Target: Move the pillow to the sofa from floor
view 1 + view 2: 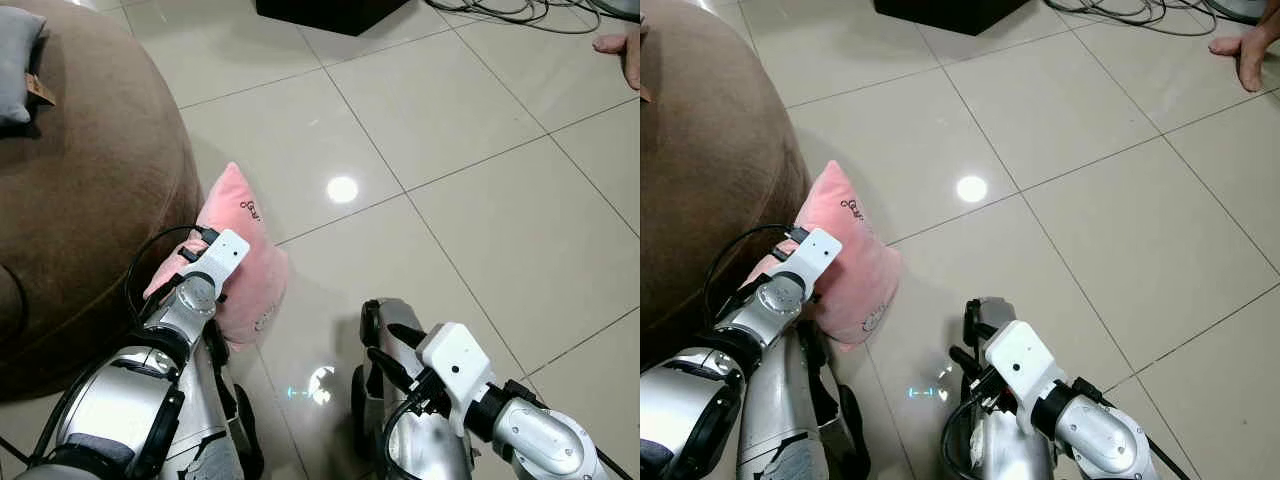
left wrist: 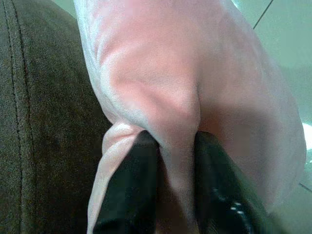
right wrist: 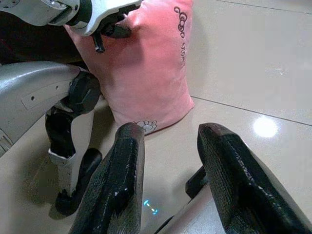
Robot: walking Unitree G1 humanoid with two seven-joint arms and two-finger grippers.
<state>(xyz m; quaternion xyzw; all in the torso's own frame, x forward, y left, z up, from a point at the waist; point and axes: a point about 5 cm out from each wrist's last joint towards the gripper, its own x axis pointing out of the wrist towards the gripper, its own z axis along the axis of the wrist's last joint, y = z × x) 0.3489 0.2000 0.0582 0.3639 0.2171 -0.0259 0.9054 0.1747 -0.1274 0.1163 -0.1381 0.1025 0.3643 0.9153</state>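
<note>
A pink pillow [image 1: 240,225] stands on the tiled floor, leaning against the side of the brown sofa [image 1: 90,170]. My left gripper [image 2: 175,141] is shut on a fold of the pillow's fabric at the edge nearest the sofa, with both black fingers [image 2: 131,185] pinching it. From the head, the left wrist [image 1: 215,260] lies over the pillow's near side. My right gripper [image 3: 168,134] is open and holds nothing. It hangs low over the floor to the right of the pillow, a short way apart from it, and points toward it.
A grey cushion [image 1: 15,60] lies on the sofa at the far left. A black box [image 1: 330,12] and cables [image 1: 510,10] sit at the far edge. Part of a person's limb [image 1: 622,45] shows at the far right. Bare tiles [image 1: 480,200] stretch right.
</note>
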